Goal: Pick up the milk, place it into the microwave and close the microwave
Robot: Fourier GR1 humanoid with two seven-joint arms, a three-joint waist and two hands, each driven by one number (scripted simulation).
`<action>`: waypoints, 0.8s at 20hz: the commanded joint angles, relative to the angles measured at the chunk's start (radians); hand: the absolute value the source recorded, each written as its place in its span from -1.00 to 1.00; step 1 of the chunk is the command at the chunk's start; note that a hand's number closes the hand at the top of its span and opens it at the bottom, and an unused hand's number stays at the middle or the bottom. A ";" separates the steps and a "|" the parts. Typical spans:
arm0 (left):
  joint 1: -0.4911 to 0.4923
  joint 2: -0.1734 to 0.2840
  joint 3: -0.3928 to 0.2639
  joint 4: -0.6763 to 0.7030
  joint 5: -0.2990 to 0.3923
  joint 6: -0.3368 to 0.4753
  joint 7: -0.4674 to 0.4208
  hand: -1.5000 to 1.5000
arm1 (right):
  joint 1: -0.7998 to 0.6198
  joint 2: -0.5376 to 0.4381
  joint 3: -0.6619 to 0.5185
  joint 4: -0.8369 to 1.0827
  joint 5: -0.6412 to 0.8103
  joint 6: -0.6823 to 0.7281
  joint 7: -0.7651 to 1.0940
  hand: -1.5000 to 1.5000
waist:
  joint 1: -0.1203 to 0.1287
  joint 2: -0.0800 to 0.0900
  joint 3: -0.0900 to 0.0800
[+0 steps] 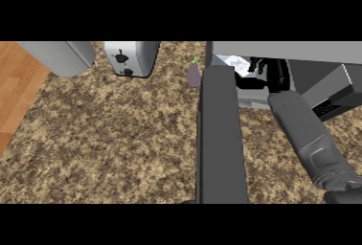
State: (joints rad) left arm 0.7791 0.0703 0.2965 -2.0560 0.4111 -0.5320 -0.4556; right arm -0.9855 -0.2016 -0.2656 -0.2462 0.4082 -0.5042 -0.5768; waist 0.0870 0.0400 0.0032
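Milk carton, white (233, 62), no legible label, inside grey microwave (283, 50); black right hand (258, 72) beside it, grip unclear; left hand unseen; purple eggplant (193, 74), silver toaster (130, 57) on speckled counter (106, 143)

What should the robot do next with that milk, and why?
Probably let go of the milk and draw the right hand back out. The hand seems to hold the milk already inside the microwave, whose door stands open beside the forearm, so the hand must clear out before closing.
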 commanded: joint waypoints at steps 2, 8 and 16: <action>-0.045 0.008 -0.005 0.037 -0.026 0.008 0.013 -1.00 | -0.032 -0.036 -0.051 0.039 -0.030 -0.035 -0.012 -1.00 | 0.017 0.010 0.001; -0.097 0.033 0.003 0.021 -0.033 0.018 0.029 -1.00 | 0.002 -0.012 0.007 0.094 0.048 -0.152 -0.054 -1.00 | 0.027 0.018 0.002; -0.159 0.027 -0.038 0.068 -0.111 0.019 0.025 -1.00 | -0.039 0.002 -0.022 0.116 0.016 -0.015 -0.085 -1.00 | 0.016 0.009 0.001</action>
State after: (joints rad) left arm 0.6578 0.1073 0.2778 -2.0128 0.3431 -0.5296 -0.4327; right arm -1.0241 -0.2161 -0.2826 -0.1398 0.4291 -0.5535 -0.6305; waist 0.1134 0.0528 0.0050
